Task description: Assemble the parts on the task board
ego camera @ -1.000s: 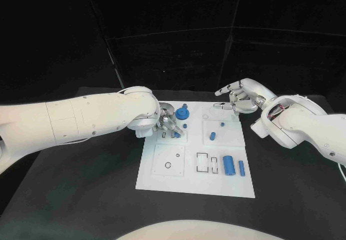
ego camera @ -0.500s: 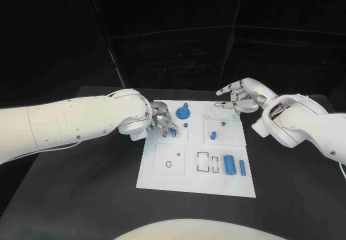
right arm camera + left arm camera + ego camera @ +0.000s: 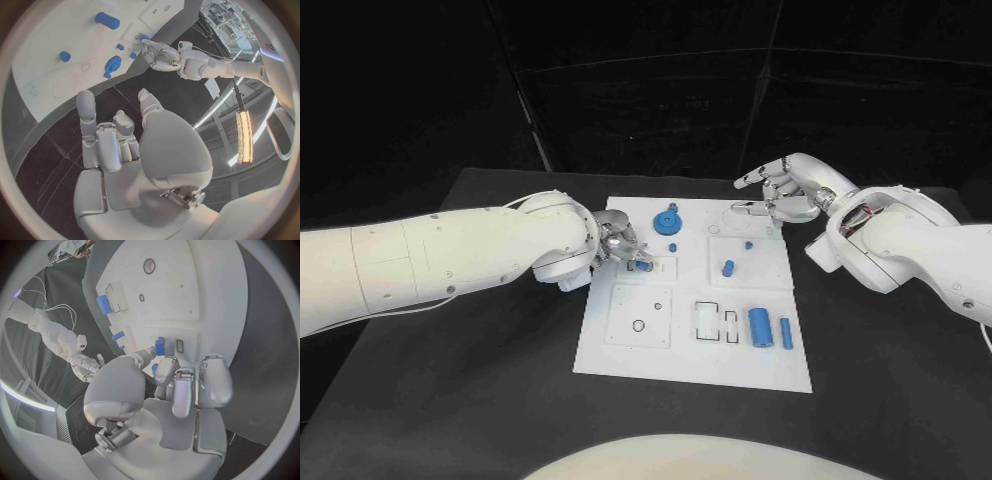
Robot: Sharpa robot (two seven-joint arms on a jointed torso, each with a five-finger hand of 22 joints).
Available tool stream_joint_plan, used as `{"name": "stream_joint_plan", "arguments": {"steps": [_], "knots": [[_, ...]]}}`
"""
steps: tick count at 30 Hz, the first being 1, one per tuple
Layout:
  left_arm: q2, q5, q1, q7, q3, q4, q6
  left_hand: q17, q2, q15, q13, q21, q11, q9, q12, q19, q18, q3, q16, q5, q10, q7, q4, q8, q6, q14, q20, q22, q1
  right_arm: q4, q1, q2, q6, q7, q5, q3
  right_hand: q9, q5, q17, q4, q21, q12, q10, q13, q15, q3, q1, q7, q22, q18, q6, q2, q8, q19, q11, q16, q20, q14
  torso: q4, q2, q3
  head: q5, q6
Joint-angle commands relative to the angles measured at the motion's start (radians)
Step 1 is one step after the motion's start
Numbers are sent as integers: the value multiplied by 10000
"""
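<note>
Your left hand [image 3: 620,245] sits over the far left part of the white board [image 3: 661,350], fingers curled together, pinching a small blue piece [image 3: 160,346] between its fingertips, right at a slot there. Your right hand [image 3: 783,190] hangs just past the board's far right corner with its fingers loosely spread and nothing in them. On the board you can see a blue round gear-like part [image 3: 666,220] at the far edge, a small blue peg [image 3: 727,268] right of the middle, and a blue cylinder [image 3: 759,327] with a thin blue bar [image 3: 785,334] beside it toward the near right. The board lies in the middle of the black table [image 3: 473,400].
</note>
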Motion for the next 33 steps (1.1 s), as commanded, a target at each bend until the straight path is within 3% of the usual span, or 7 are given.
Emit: {"name": "stream_joint_plan", "arguments": {"steps": [1, 33], "knots": [[39, -334, -40, 18, 6, -26, -260, 2634, 121, -59, -18, 27, 16, 11, 18, 59, -70, 1379, 62, 28, 59, -57, -1340, 46, -12, 1038, 2, -6, 20, 3, 18, 5, 61, 64, -5, 8, -6, 49, 10, 11, -32, 32, 62, 6, 2, -48, 20, -27, 3, 99, -43, 55, 24, 26, -43, -12, -10, 371, -27, 1, 6, 9, -7], [72, -1001, -94, 43, 11, 86, -484, 2634, 109, -62, -24, 38, 10, 52, 14, 70, -74, 1473, 62, 26, 67, -64, -1362, 91, -14, 1038, -2, 16, -10, -35, 16, 70, 120, 85, -5, 8, -7, 89, 4, 22, -44, 26, 53, -16, -1, -62, 18, -29, -15, 101, -43, 63, 35, 28, -46, -20, -14, 373, -5, 13, 5, -40, -74]]}}
